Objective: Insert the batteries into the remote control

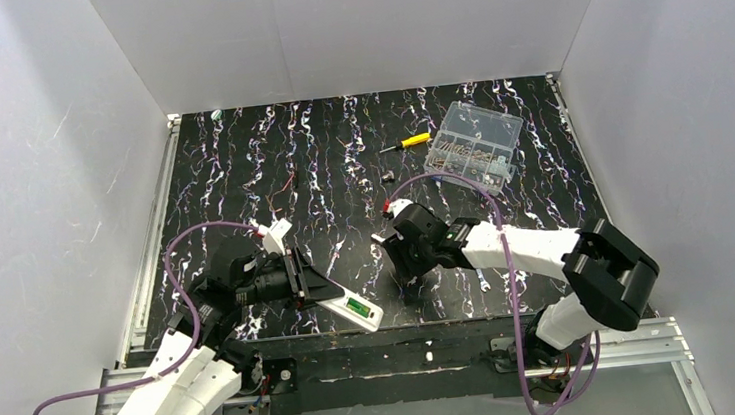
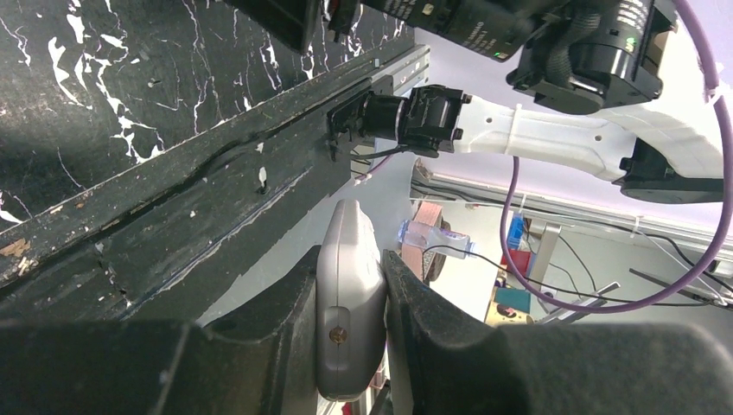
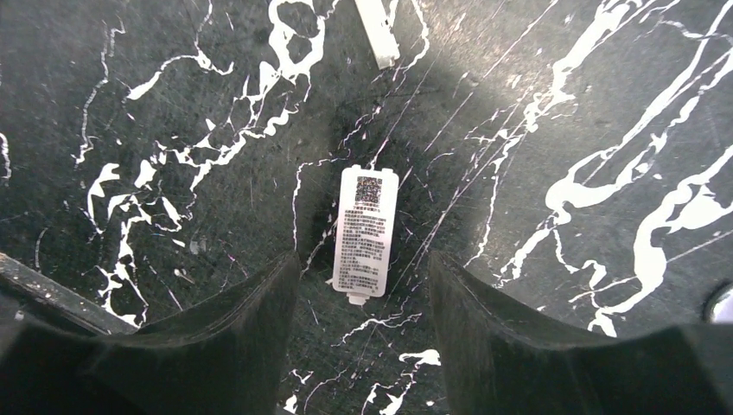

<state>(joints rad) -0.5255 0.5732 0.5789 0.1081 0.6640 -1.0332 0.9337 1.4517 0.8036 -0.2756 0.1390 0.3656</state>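
Note:
My left gripper [image 1: 301, 278] is shut on the white remote control [image 1: 350, 309] and holds it tilted over the table's near edge. A green patch shows near its free end. In the left wrist view the remote [image 2: 350, 294] is seen edge-on between the fingers, a small screw facing the camera. My right gripper [image 1: 400, 263] is open, low over the table. Its wrist view shows a small flat white cover piece [image 3: 366, 232] with printed text lying between the fingers [image 3: 259, 328], untouched. No loose green batteries show in any view.
A short white stick [image 3: 379, 35] lies beyond the cover. A clear compartment box [image 1: 478, 145] and a yellow screwdriver [image 1: 408, 143] sit at the back right. The table's front edge and rail [image 2: 216, 164] run beside the left gripper. White walls enclose three sides.

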